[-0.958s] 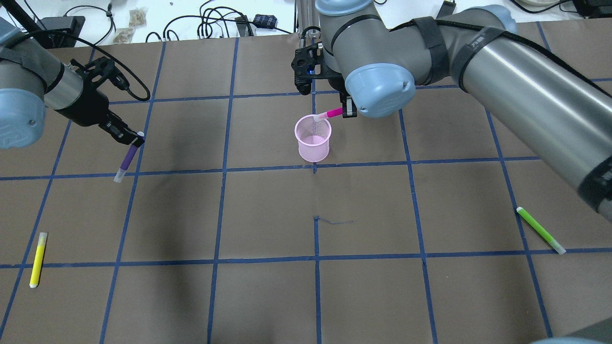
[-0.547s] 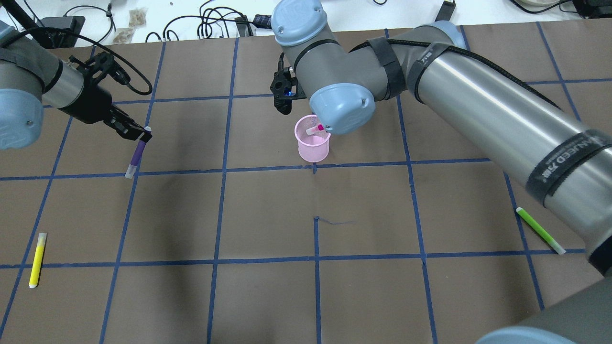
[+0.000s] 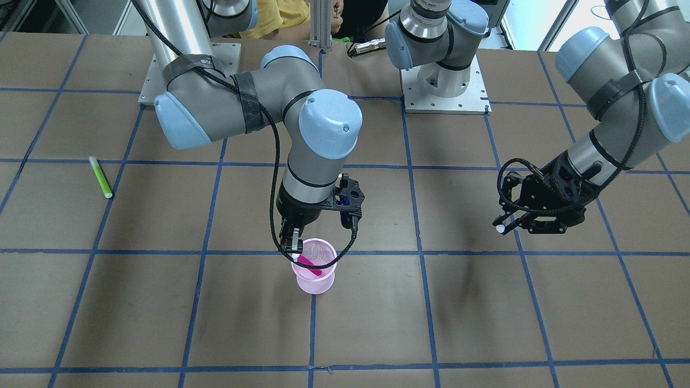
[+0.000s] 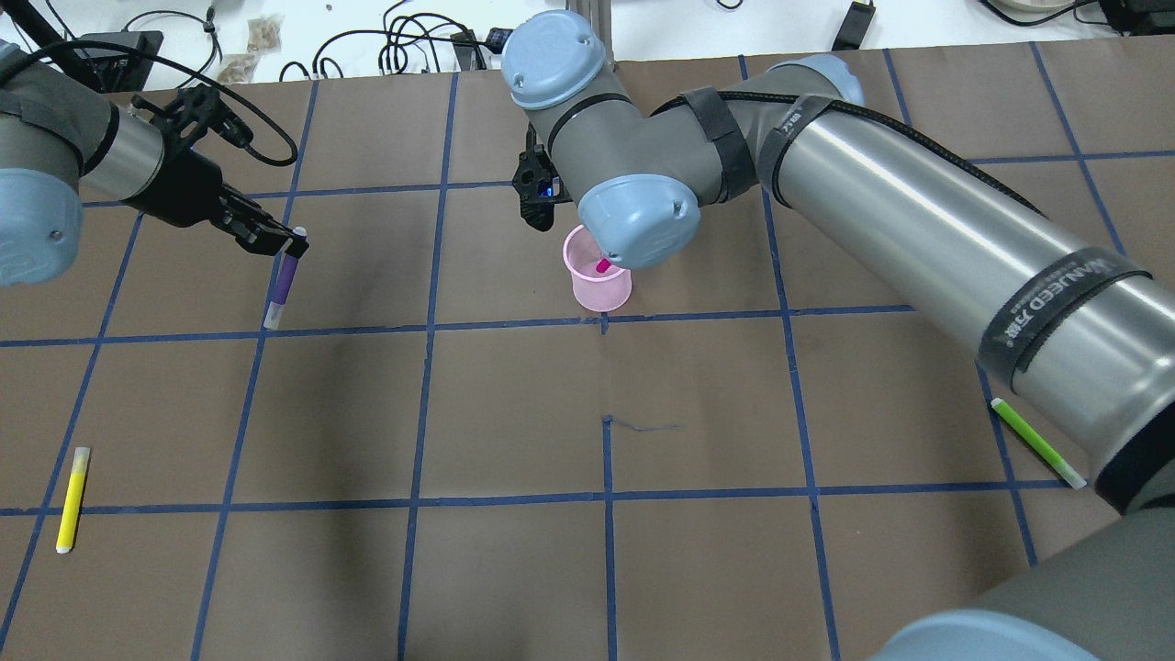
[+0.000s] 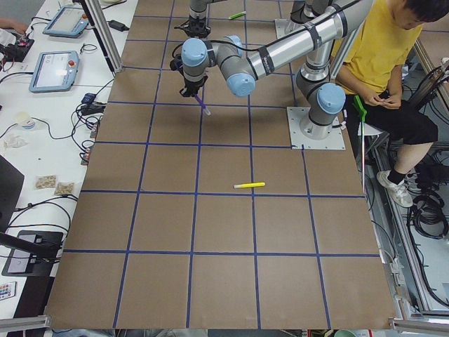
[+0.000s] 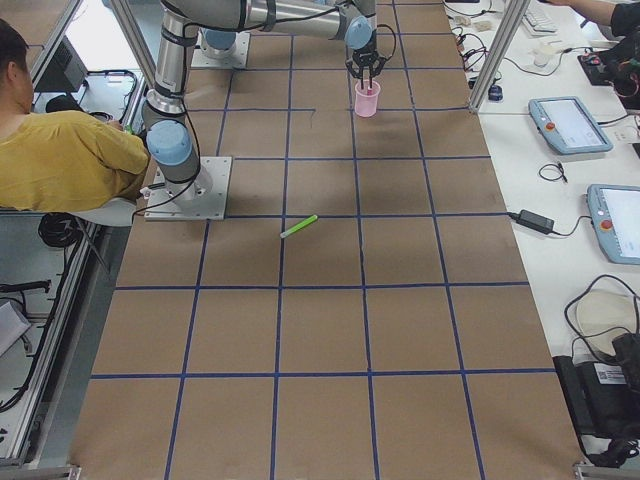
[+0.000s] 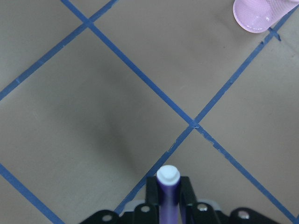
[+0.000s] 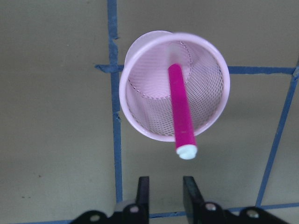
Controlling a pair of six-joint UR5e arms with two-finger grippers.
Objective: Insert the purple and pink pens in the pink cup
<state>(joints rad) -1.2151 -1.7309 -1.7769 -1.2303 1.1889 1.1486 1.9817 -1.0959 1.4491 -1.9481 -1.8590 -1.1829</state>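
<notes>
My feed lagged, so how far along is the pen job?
Done: the pink pen leans inside the pink cup, free of the open right gripper above it. In hand: the left gripper holds the purple pen, well away from the cup. Left: carrying it over and dropping it in.

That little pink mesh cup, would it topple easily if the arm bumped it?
Probably yes. The pink cup is thin open mesh, so it is likely light. It narrows toward its base, and the pink pen leans over one side of the rim, sticking out, which may make it tippier.
</notes>
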